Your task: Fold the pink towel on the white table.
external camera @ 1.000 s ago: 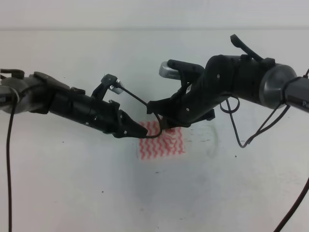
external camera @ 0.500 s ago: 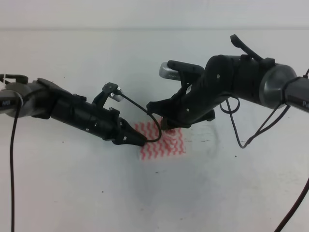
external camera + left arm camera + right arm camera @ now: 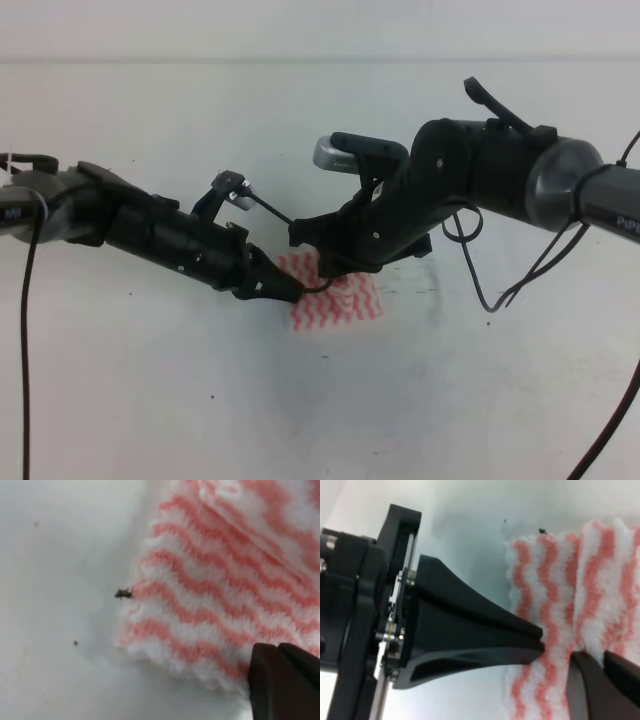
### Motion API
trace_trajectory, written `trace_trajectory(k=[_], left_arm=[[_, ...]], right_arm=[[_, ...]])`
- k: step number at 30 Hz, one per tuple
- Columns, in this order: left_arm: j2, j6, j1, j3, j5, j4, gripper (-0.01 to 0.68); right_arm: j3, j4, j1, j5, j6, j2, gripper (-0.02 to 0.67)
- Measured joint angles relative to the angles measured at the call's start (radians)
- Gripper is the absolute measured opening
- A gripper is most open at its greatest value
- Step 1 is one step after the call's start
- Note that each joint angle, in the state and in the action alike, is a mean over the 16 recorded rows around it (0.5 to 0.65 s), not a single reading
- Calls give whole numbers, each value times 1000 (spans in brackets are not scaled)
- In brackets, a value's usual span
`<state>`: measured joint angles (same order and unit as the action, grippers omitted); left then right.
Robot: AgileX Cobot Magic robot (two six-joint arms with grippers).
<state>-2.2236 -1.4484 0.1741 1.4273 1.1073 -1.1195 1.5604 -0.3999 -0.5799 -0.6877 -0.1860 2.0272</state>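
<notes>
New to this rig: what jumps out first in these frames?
Two black arms converge mid-frame over a small pink-and-white zigzag-striped towel, already folded into a compact square on the plain white table. The left hand is shut at the towel's left edge, while the right hand hangs over its top edge. The left wrist view shows one layer lying over another.

The exterior high view looks down from above and in front, taking in both arms and a broad stretch of the desk [image 3: 150, 400]. The left wrist view sits very close over the towel [image 3: 210, 605], facing its corner, with its own hand [image 3: 282, 680] at the lower right. The right wrist view is equally close, facing the left hand [image 3: 485, 635] across the same towel edge. All three share the towel.
</notes>
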Motion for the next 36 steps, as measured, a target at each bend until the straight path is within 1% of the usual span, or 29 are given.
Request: trace_trajectory(k=[25, 31, 36], left_arm=[[0, -10, -2, 0, 5, -1, -5], [0, -67, -6, 1, 38, -13, -5], [0, -160, -10, 1, 87, -26, -5]], right_arm=[[15, -15, -9, -1, 7, 21, -16], [16, -16, -9, 0, 10, 22, -16], [16, -16, -9, 0, 12, 22, -16]])
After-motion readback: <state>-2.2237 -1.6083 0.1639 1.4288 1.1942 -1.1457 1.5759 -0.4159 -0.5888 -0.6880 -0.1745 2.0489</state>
